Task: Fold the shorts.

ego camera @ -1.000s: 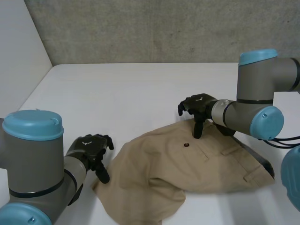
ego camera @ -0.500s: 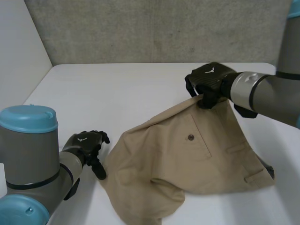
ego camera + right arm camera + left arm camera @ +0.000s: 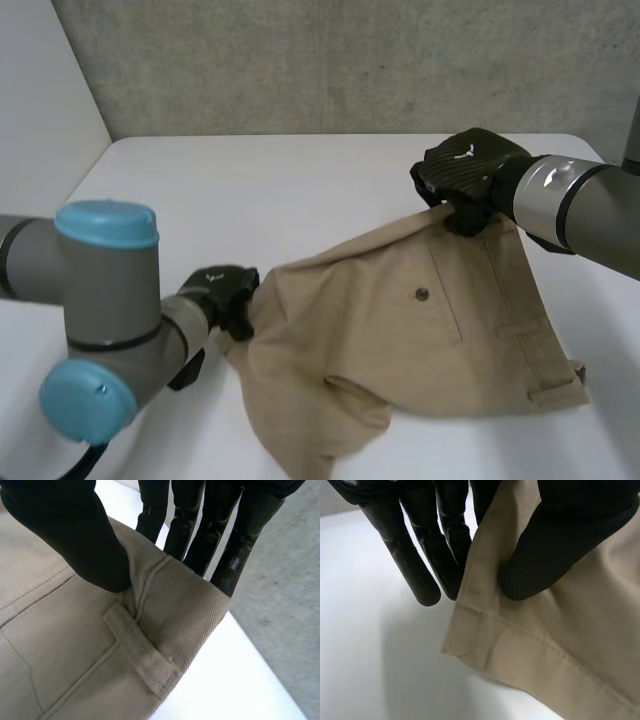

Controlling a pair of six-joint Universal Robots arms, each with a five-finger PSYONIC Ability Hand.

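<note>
Tan shorts (image 3: 400, 330) lie rumpled on the white table (image 3: 250, 190), a dark button on the upper layer. My right hand (image 3: 465, 180) pinches the waistband at the far right corner and holds it raised off the table. In the right wrist view the thumb (image 3: 75, 535) presses the waistband (image 3: 165, 615) beside a belt loop against the fingers. My left hand (image 3: 228, 295) grips the shorts' left edge. There the thumb (image 3: 555, 545) clamps a hemmed corner (image 3: 485, 635) against the fingers.
The table's left edge meets a white wall (image 3: 40, 110). A grey concrete wall (image 3: 330, 60) runs behind the far edge. Bare table surface stretches beyond the shorts toward the far side.
My left hand moved right and closed on the shorts' left edge. My right hand closed on the waistband, shifted right and lifted it, stretching the cloth between both hands.
</note>
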